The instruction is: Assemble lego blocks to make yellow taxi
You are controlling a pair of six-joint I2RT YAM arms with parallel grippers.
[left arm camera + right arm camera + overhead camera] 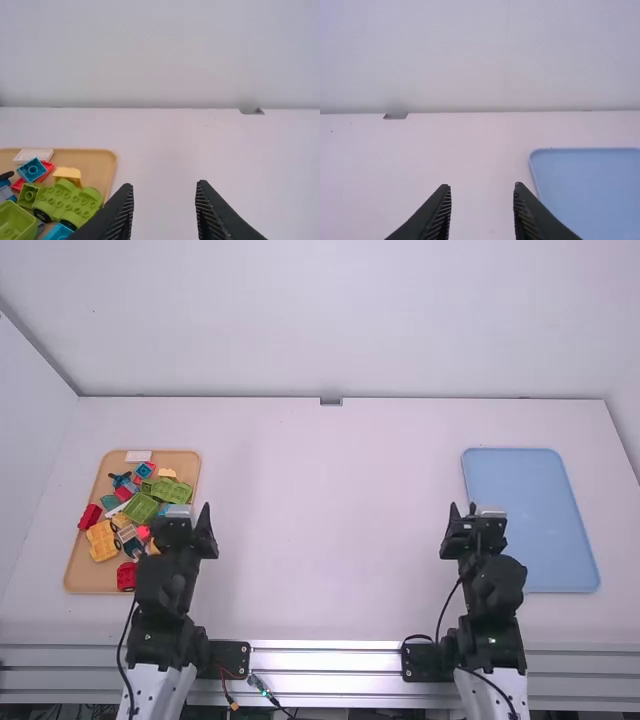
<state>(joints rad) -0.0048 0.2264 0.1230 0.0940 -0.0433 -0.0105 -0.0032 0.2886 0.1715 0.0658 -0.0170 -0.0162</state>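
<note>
High view, and here the blocks are heaped in the tan tray (75, 581), set at the table's (330, 540) nine o'clock. A white block (138, 456) is placed at the tray's twelve, a green car base (172, 490) at about two, a red block (126, 576) at six, a big yellow block (101, 540) at eight, and another red one (90, 517) is perched by the rim at nine. The left gripper (181, 524) is held at the tray's three o'clock side; its jaws are partly open, nothing gripped. Across at the table's three o'clock, the blue tray (535, 520) is laid out. Near its nine o'clock edge the right gripper (477, 524) is held, jaws likewise parted partway and unloaded.
</note>
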